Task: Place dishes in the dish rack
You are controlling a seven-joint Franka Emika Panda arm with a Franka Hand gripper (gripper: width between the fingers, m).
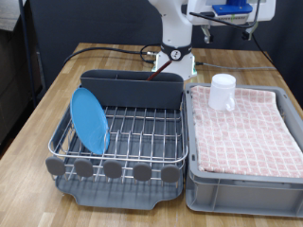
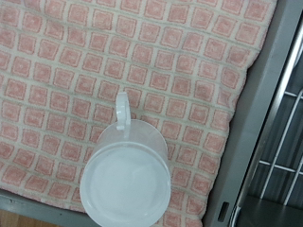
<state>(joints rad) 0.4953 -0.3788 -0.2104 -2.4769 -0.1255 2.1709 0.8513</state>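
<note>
The round bright-blue plate (image 1: 90, 120) stands upright on its edge in the silver wire dish rack (image 1: 142, 137), at the exterior view's left. The small white cup (image 1: 222, 92) stands upside down on the pink checked cloth in the grey tub. In the wrist view the cup (image 2: 126, 180) shows from above, with its handle lying on the cloth. A thin reddish-brown handle (image 1: 159, 68), which looks like the wooden spoon, sticks up from the rack's tall back compartment. The gripper (image 1: 227, 21) hangs high above the cup, partly cut off by the frame's top. Its fingers do not show in the wrist view.
The grey tub (image 1: 241, 180) lined with pink checked cloth (image 2: 104, 57) stands beside the rack, at the exterior view's right. The rack's wires (image 2: 284, 123) show in the wrist view. The robot base (image 1: 175, 43) and cables stand behind the rack on the wooden table (image 1: 38, 123).
</note>
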